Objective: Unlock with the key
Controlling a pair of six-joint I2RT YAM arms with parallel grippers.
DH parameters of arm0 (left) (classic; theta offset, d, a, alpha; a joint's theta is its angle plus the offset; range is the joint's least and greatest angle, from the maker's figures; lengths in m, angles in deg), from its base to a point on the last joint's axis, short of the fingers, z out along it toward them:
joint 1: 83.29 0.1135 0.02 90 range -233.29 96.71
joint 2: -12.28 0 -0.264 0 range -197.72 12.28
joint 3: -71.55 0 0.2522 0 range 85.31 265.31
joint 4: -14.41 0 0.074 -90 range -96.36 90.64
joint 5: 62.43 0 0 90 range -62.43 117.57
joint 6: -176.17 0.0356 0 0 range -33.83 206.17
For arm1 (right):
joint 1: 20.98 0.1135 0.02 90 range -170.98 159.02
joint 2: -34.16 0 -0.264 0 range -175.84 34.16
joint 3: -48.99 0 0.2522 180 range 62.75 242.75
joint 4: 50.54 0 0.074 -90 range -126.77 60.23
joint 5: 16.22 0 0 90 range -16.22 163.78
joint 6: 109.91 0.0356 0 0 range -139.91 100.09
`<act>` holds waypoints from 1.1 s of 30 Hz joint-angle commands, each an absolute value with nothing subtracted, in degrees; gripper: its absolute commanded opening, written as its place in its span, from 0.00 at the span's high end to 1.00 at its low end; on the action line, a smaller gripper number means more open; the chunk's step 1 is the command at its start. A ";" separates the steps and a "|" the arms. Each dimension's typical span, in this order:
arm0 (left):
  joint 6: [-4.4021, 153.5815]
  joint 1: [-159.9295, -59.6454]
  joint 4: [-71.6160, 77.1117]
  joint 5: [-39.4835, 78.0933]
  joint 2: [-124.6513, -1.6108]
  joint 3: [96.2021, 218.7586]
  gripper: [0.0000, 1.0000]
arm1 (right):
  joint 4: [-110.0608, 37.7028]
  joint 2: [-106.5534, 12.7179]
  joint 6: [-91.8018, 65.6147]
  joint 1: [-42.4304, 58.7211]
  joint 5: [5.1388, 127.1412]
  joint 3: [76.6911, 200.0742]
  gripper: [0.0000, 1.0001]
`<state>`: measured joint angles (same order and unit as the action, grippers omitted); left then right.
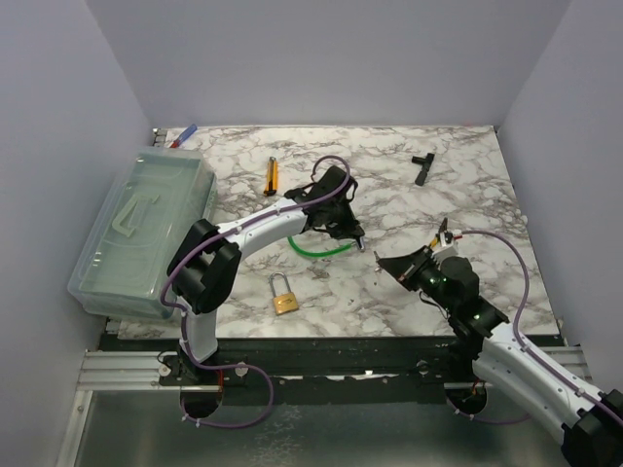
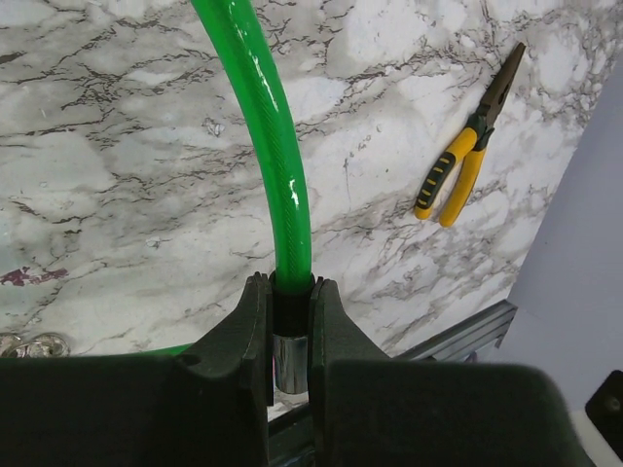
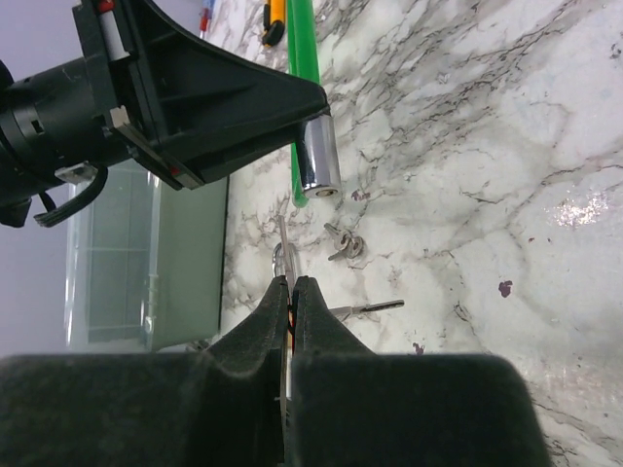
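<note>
Now the left gripper [image 2: 290, 304] clamps narrowly on the green cable [image 2: 277, 146] beside its metal end [image 3: 319, 156]. Opposite, the right gripper [image 3: 290, 289] is pinched tight on the key [image 3: 281, 248] (seen edge-on), its blade pointing to 12 o'clock just beneath that end. From above, the padlock [image 1: 284, 300] lies at the cable's 7 o'clock.

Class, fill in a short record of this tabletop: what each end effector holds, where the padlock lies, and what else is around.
left end effector: shut on the metal end of the green cable
right end effector: shut on a thin silvery key, seen edge-on
padlock: brass, lying on the marble table near the front edge, touched by neither arm
tools: yellow-handled pliers by the right gripper and black T-shaped tool toward the far edge
storage: clear plastic box at the left side
</note>
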<state>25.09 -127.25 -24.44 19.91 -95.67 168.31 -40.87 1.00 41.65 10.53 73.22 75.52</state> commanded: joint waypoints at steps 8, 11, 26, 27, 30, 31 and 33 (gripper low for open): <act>20.84 -126.11 -19.28 15.93 -92.56 167.11 1.00 | -52.07 -2.25 43.55 10.83 68.95 72.16 1.00; 20.40 -125.93 -18.75 15.58 -92.36 166.79 1.00 | -52.52 -2.85 43.55 10.83 68.97 72.24 1.00; 18.97 -125.33 -16.34 14.41 -90.23 164.89 1.00 | -57.92 -6.53 46.96 10.82 70.27 69.93 1.00; 18.89 -125.30 -16.26 14.32 -90.11 164.74 1.00 | -58.58 -6.84 47.04 10.79 70.33 69.94 1.00; 18.78 -125.25 -15.91 14.21 -89.76 164.26 1.00 | -59.84 -7.91 46.99 10.77 70.36 70.11 1.00; 18.76 -125.26 -15.82 14.21 -89.66 164.05 1.00 | -60.30 -8.31 46.93 10.77 70.29 70.21 1.00; 18.64 -125.23 -15.63 14.04 -89.50 163.82 1.00 | -61.28 -9.06 47.01 10.81 70.18 70.37 1.00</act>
